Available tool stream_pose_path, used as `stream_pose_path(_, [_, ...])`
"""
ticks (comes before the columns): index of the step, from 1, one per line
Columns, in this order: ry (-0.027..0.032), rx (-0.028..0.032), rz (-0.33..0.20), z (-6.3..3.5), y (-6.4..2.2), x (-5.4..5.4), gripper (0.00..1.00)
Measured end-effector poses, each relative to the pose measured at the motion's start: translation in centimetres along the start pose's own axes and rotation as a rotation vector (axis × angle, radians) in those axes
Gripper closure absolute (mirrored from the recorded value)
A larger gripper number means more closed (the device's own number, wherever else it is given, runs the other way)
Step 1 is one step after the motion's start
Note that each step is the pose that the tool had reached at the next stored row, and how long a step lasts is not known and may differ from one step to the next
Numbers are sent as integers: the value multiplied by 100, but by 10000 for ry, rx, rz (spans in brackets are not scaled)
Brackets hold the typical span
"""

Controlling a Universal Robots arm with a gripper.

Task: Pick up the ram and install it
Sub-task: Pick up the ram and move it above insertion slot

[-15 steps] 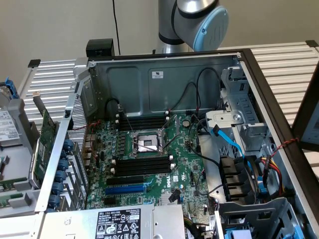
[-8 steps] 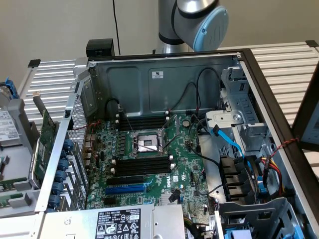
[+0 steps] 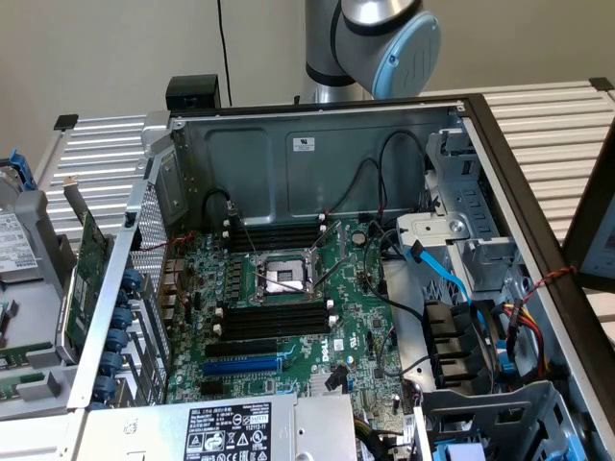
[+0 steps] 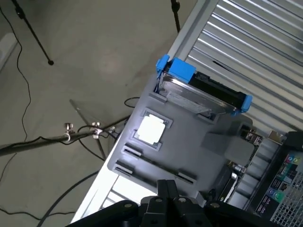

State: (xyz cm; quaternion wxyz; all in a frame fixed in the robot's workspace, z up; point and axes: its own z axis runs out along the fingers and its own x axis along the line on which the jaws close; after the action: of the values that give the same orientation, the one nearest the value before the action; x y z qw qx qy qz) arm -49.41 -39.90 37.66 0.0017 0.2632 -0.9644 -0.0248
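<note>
While the arm [image 3: 370, 43] is seen upright behind the open computer case [image 3: 317, 144], the end effector [image 4: 167, 187] is caught in the wrist view poised over the near edge of a grey tray [image 4: 189, 156]. Its fingers [image 4: 162, 190] are clenched together with nothing gripped between them. On that tray a hard drive in a blue caddy [image 4: 203, 92] is seated at the far end, a white square chip [image 4: 151, 129] is set in a recess near the middle, and slotted holders [image 4: 124, 168] are spotted closest to the fingers. The tray is carried by a slatted table [image 4: 258, 42], with floor [image 4: 71, 85] beyond its edge.

In the exterior view, the motherboard [image 3: 288, 327] is laid open inside the case. The processor socket [image 3: 281, 277] is flanked by 2 banks of long black memory slots [image 3: 274, 317] with white end clips. Their channels are seen open from end to end, so the install is not yet done. A broad green expansion card [image 3: 91, 254] with a metal bracket is stood just outside the case wall on the exterior view's left. Two narrow green strips are glimpsed upright in the tray's slotted holders at that view's left edge, near the card; whether they are the ram cannot be told.
</note>
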Motion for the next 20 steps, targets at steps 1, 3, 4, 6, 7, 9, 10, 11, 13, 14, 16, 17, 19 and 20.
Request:
stream_pose_path(1, [9, -2, -178, 2, 0, 0, 89])
stream_pose_path(3, [27, -6, -544, 5, 0, 0, 89])
stream_pose_path(4, [36, -7, -723, 6, 0, 0, 89])
stream_pose_path(6, [53, -11, -1088, 8, 0, 0, 89])
stream_pose_path(7, [62, -13, -1268, 9, 0, 0, 89])
stream_pose_path(9, [80, -17, -1643, 10, -1, 0, 89])
stream_pose_path(10, [89, -19, -1823, 11, -1, 0, 89])
stream_pose_path(11, [98, -20, -2002, 11, -1, 0, 89])
stream_pose_path(13, [115, -23, -2367, 12, -1, 0, 89])
stream_pose_path(14, [124, -25, -2548, 13, -1, 0, 89])
stream_pose_path(16, [142, -29, -2907, 13, -1, 0, 89])
stream_pose_path(17, [150, -30, -3087, 14, -1, 0, 89])
stream_pose_path(19, [169, -34, -3463, 14, -1, 0, 89])
stream_pose_path(20, [178, -36, -3640, 14, -1, 0, 89])
